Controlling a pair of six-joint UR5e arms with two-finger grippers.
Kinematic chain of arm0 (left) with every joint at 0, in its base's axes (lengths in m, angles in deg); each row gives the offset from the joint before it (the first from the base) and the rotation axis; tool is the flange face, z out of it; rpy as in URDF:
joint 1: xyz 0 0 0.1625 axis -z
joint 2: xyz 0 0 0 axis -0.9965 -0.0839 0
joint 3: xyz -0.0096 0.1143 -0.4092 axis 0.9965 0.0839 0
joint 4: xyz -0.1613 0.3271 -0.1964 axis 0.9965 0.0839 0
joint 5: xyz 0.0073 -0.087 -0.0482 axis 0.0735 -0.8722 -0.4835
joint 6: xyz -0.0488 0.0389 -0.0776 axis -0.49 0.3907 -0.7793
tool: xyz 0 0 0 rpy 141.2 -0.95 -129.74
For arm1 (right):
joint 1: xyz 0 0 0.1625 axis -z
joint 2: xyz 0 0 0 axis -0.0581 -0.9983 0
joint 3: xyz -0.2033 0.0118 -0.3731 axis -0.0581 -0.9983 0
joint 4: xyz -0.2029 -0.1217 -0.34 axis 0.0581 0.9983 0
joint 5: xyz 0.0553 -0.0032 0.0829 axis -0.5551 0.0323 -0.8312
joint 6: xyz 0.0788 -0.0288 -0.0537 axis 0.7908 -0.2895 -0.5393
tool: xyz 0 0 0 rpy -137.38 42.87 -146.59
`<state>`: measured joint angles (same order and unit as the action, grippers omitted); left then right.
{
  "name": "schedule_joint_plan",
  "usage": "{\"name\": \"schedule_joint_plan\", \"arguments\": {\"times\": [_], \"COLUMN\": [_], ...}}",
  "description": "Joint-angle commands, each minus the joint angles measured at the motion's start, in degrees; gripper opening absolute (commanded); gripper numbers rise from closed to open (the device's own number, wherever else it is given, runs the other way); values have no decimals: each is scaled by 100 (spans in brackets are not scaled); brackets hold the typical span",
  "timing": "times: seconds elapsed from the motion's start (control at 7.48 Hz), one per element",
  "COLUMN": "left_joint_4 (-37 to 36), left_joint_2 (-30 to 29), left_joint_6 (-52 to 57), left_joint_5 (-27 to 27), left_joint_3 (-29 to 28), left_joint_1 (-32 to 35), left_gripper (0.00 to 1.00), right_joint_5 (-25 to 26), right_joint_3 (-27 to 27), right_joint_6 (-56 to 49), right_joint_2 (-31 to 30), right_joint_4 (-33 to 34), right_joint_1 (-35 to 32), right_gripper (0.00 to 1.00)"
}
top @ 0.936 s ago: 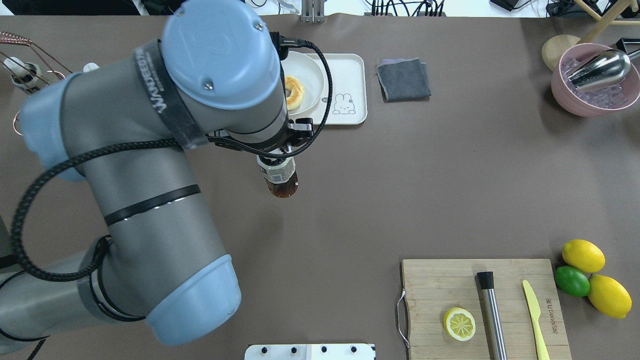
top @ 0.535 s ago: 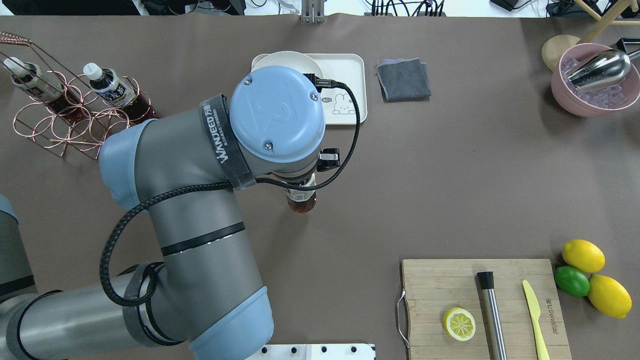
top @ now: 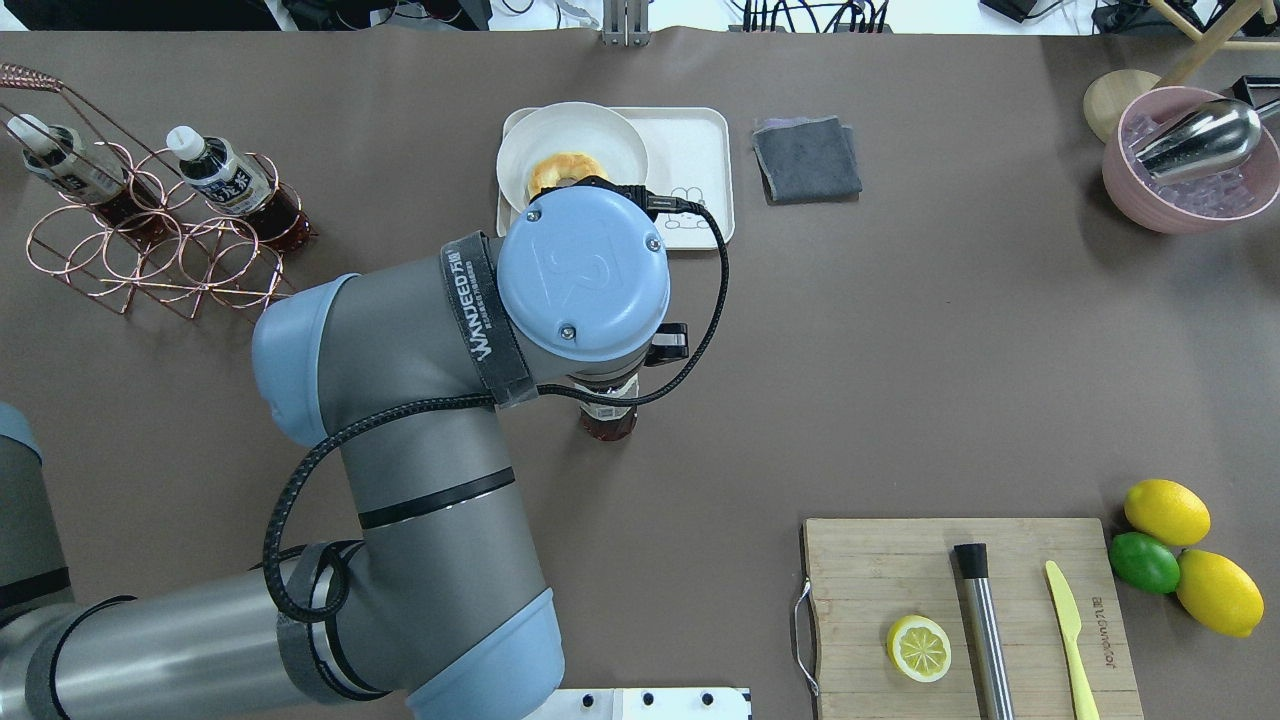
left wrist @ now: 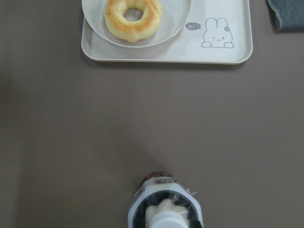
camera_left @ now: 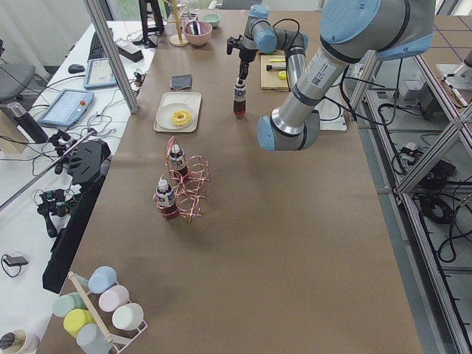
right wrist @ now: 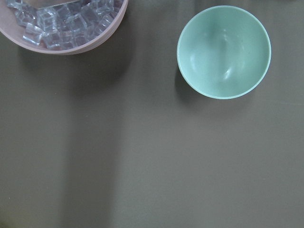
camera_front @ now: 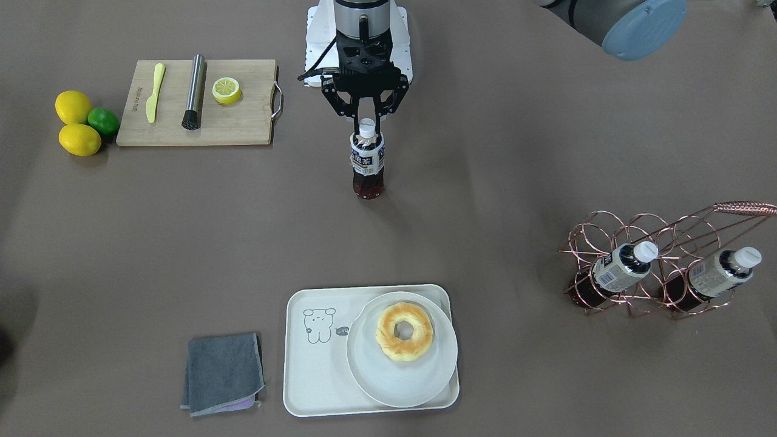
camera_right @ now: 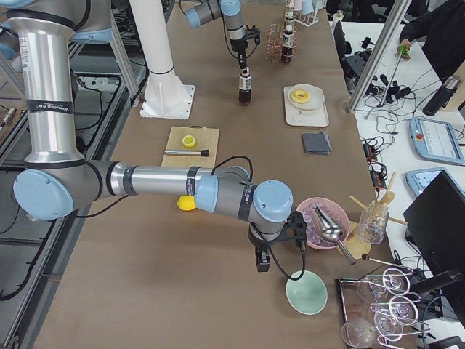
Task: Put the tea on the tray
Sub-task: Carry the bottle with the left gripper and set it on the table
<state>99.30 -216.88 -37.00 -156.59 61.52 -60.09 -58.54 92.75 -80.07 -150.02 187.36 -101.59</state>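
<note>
Tea bottle [camera_front: 368, 162] upright at mid-table, well apart from the cream tray [camera_front: 315, 376] and not yet on it. Pinched at the white cap by the left gripper [camera_front: 366, 125], fingers pressed in from both sides, reaching straight down. Probably held so to keep the bottle vertical and the base free for setting down. Base touching the brown table [camera_front: 546, 152] or just over it: cannot tell.

On the tray, a round white plate [camera_front: 388, 388] with a doughnut [camera_front: 404, 331], filling the half toward the robot's left. Bare floor only around the cartoon drawing [camera_front: 318, 325] (a tight spot, close to the plate's rim).

Two alike bottles tilted in the copper wire rack [camera_front: 661, 255], off to one side.

Right gripper [camera_right: 262, 266] far from all this, above bare table, beside a mint bowl [right wrist: 223, 51] and a pink bowl of ice cubes [right wrist: 61, 28]. Spread or pressed together: cannot tell.
</note>
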Motion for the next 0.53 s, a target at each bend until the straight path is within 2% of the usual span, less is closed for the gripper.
{"name": "schedule_joint_plan", "arguments": {"times": [0.0, 0.13, 0.27, 0.4], "left_joint_4": [20, 11, 11, 20], "left_joint_2": [6, 6, 15, 41], "left_joint_6": [38, 38, 38, 29], "left_joint_5": [-1, -1, 8, 17], "left_joint_3": [-17, -34, -86, -78], "left_joint_1": [-5, -5, -5, -5], "left_gripper": [0, 26, 78, 94], "right_joint_5": [-1, -1, -1, -1], "right_joint_3": [1, 1, 1, 1], "right_joint_6": [6, 15, 24, 33], "right_joint_2": [-4, -4, -4, 5], "right_joint_4": [0, 0, 0, 0], "right_joint_1": [0, 0, 0, 0], "right_gripper": [100, 100, 100, 100]}}
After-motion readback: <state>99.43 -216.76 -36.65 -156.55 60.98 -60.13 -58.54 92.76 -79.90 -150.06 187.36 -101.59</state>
